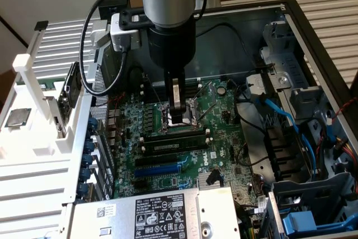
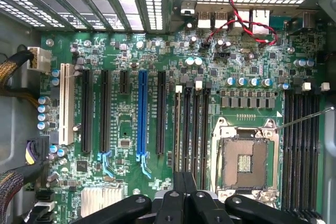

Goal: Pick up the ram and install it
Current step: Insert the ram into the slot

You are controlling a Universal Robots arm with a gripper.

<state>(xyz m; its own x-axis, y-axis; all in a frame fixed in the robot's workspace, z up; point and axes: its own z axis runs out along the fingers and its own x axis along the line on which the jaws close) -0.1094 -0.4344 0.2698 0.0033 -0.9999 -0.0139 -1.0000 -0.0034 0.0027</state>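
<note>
My gripper [image 1: 178, 115] hangs shut over the open processor socket [image 1: 180, 120] of the green motherboard [image 1: 224, 132], with nothing between its fingers. In the wrist view the closed fingers [image 2: 184, 198] meet near the socket [image 2: 244, 161] and the memory slots. A long thin ram stick [image 1: 170, 144] with a pale label stands seated in the slot beside the socket. The wrist view has it edge-on as a ram stick [image 2: 177, 129] in the outermost of the slots. The gripper is a short way above and beside it, not touching.
The board lies inside an open computer case [image 1: 291, 12] with blue cables [image 1: 288, 121] and drive bays on the exterior view's right. A white rack [image 1: 33, 82] on the left holds a dark green-edged board [image 1: 70, 90] and a square silver chip [image 1: 17, 117]. The power supply [image 1: 151, 214] sits in front.
</note>
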